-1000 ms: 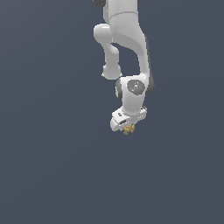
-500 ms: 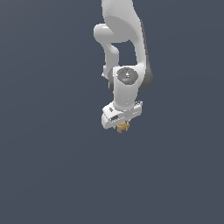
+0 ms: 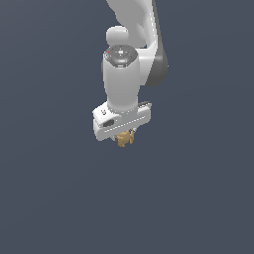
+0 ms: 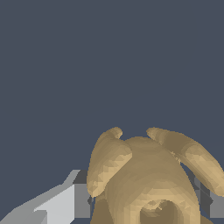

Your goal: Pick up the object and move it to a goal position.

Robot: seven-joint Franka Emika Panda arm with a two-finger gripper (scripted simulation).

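Tan-gold lumpy object (image 3: 125, 138) sits directly under the white claw (image 3: 125, 137), tucked between its two fingers, poking out just below the claw body in the exterior view. Wrist view confirms: object (image 4: 148, 179) fills the space between the fingers (image 4: 72, 201), one grey-white finger pad on each side, both touching or all but touching the knobbly flanks. Two rounded lobes stick out from the object away from the camera. Claw is pinching the object, fingers closed onto it, not spread.

Key relation: object is in line with the claw axis, centred between the pads, no visible offset to either finger. No clear long axis on the object; it reads as a rounded lump with horn-like lobes, so which way it is turned in the grip is hard to call.

Nothing but flat dark blue-grey background around it in both views; no desk surface, shadow or contact line visible, so cannot tell whether the object is off the ground or resting on something. No goal marker visible in either view, so direction to the goal cannot be told.

Judgement: grasp looks made, carry phase is the step in hand. Risk: bumpy surface gives small contact patches, object could twist or slip between the pads if the arm (image 3: 134, 30) swings fast
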